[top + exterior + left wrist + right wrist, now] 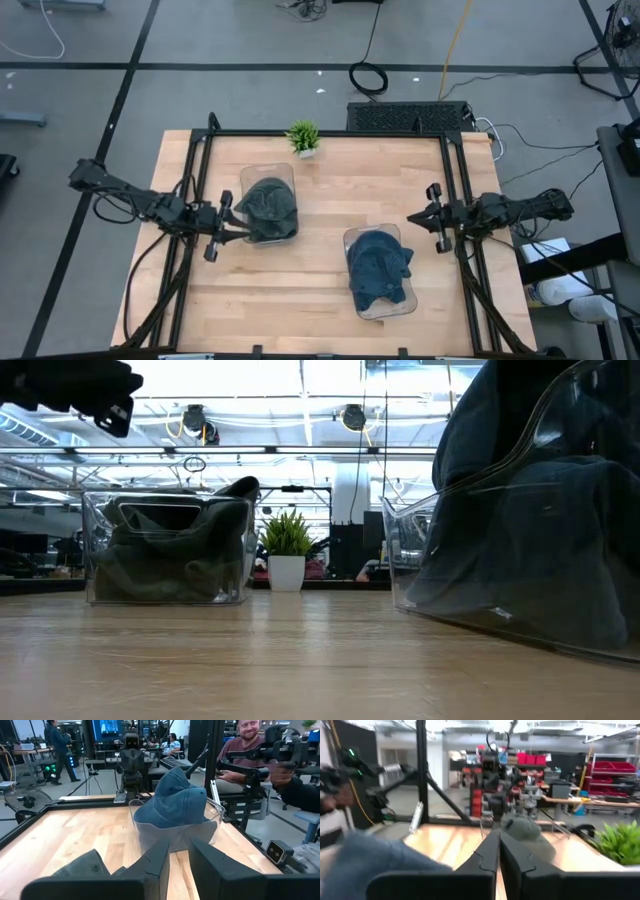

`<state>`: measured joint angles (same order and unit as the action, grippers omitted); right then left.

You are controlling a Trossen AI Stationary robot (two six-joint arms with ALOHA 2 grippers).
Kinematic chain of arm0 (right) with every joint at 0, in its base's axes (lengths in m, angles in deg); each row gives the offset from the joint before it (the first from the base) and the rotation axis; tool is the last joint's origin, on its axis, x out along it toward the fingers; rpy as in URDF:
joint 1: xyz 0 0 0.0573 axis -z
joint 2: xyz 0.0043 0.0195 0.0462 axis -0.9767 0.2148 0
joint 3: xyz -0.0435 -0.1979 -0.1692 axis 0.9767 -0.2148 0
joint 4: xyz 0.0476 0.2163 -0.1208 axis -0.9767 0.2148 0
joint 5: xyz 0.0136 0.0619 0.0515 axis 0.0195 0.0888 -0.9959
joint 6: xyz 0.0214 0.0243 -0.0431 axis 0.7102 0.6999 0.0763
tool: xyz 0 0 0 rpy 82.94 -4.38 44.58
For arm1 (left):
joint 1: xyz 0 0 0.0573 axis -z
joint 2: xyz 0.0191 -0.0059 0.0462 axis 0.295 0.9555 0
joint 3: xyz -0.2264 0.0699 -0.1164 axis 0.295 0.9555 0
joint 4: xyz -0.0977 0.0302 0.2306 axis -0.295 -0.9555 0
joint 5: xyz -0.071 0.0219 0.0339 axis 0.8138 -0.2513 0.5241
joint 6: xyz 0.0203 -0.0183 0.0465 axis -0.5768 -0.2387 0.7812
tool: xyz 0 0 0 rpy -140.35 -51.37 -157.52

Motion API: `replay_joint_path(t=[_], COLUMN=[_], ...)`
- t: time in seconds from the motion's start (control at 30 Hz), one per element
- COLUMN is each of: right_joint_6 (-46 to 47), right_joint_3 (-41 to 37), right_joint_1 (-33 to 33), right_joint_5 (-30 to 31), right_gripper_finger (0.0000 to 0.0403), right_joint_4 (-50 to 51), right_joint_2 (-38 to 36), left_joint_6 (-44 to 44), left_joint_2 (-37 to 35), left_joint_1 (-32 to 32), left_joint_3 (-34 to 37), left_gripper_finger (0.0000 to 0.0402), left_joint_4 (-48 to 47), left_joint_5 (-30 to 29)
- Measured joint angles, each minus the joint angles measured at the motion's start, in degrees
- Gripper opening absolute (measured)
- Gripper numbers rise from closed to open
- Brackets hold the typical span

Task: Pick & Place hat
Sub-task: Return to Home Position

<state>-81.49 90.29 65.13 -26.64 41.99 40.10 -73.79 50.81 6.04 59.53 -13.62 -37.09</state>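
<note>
The left gripper (178, 851) hung empty, its fingers a narrow gap apart, raised over the table (330, 190) just beside the bin (250, 178) holding a grey cap (268, 205). The right gripper (499, 845) was closed on nothing, raised at the table's right side, its arm stretched inward from the frame. The blue cap (378, 262) lay inside the nearer clear bin (398, 305), bulging above the rim. In the low view only a dark piece of arm (75, 390) showed, cut off at the top corner; which arm was hard to tell.
</note>
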Motion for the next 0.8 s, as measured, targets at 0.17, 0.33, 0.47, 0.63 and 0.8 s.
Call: replay_joint_path(t=[0.17,0.33,0.47,0.63,0.8], right_joint_6=[-1.2,-2.5,-2.4,-2.1,-1.7], right_joint_3=[-2.3,-2.4,-4.1,-6.7,-6.9], right_joint_1=[0.0,0.0,0.0,0.7,2.2], right_joint_5=[1.2,-1.9,-1.9,-2.0,-5.1], right_gripper_finger=[0.0001,0.0,0.0,0.0,0.0], right_joint_4=[-0.2,0.2,-0.8,-4.2,-3.1], right_joint_2=[0.0,0.0,0.0,0.0,0.0], left_joint_6=[0.4,1.4,1.5,1.8,1.8], left_joint_2=[-2.3,-5.0,-7.3,-9.8,-11.9], left_joint_1=[0.2,0.2,0.2,0.2,0.2], left_joint_3=[2.0,4.1,5.8,8.5,10.8], left_gripper_finger=[0.0077,0.0077,0.0077,0.0077,0.0077], left_joint_4=[0.0,0.0,0.0,0.4,1.3], left_joint_5=[0.0,0.0,0.1,0.1,0.1])
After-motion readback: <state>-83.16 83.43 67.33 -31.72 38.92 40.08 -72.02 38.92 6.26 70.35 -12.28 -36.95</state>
